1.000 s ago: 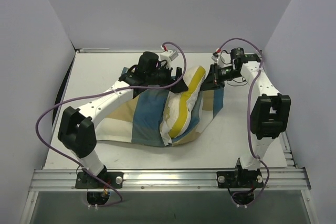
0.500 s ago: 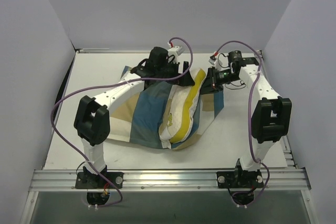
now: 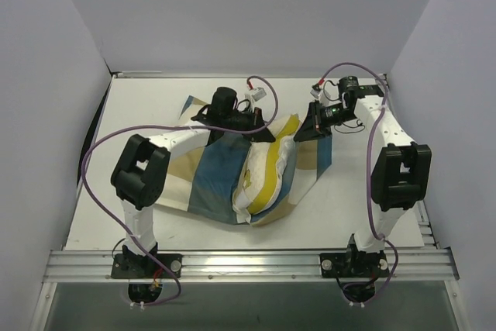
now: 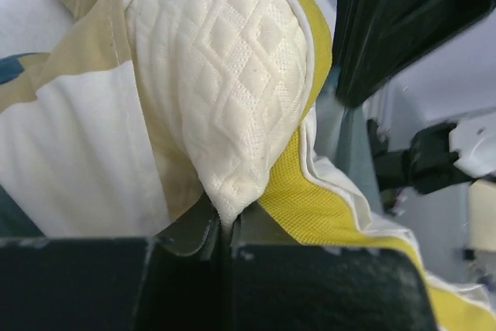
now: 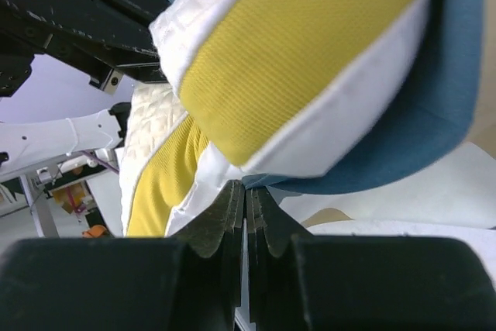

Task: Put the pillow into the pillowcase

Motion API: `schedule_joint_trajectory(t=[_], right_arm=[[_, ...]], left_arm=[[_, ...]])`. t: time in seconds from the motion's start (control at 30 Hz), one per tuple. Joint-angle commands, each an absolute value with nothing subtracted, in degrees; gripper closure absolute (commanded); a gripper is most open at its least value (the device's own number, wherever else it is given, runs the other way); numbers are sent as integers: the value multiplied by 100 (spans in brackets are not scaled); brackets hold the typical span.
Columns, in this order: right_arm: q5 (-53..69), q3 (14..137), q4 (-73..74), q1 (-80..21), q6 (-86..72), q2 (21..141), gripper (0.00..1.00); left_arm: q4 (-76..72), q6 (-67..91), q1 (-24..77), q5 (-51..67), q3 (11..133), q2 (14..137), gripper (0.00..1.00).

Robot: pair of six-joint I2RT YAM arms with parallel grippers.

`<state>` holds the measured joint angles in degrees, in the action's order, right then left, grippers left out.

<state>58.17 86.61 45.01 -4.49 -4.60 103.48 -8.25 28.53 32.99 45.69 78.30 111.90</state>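
Observation:
The cream quilted pillow with its yellow band lies half inside the blue, tan and white checked pillowcase in the middle of the table. My left gripper sits at the pillow's far end. In the left wrist view it is shut on a pinched fold of the pillow, with the pillowcase bunched at the left. My right gripper is at the pillowcase's far right edge. In the right wrist view it is shut on the blue hem of the pillowcase, under the pillow.
The white table is walled in on three sides by pale panels. An aluminium rail runs along the near edge by the arm bases. Purple cables loop off both arms.
My left gripper has gone from open to shut, pinching the pillow's far end, and its elbow has swung right. The right gripper has stayed shut on the pillowcase edge and barely moved.

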Motion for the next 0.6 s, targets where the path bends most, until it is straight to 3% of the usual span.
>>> schedule_joint_trajectory(t=[0.0, 0.03, 0.17, 0.4, 0.57], right_arm=[[6302, 8868, 4544, -71, -545, 10037, 100], [6302, 8894, 4553, -18, -536, 10037, 100], [6389, 9052, 4579, 211, -589, 9941, 100], [6978, 9080, 4579, 45, -721, 9660, 100], [7338, 8904, 4579, -105, -756, 9107, 100]], left_arm=[[1143, 281, 3313, 5494, 7935, 10943, 100], [2535, -1146, 3357, 5363, 8006, 10951, 100], [3577, -2688, 3506, 4546, 7770, 11109, 100], [3481, -2699, 4226, 3570, 8322, 11987, 100], [3288, -2075, 4079, 3541, 8991, 12744, 100]])
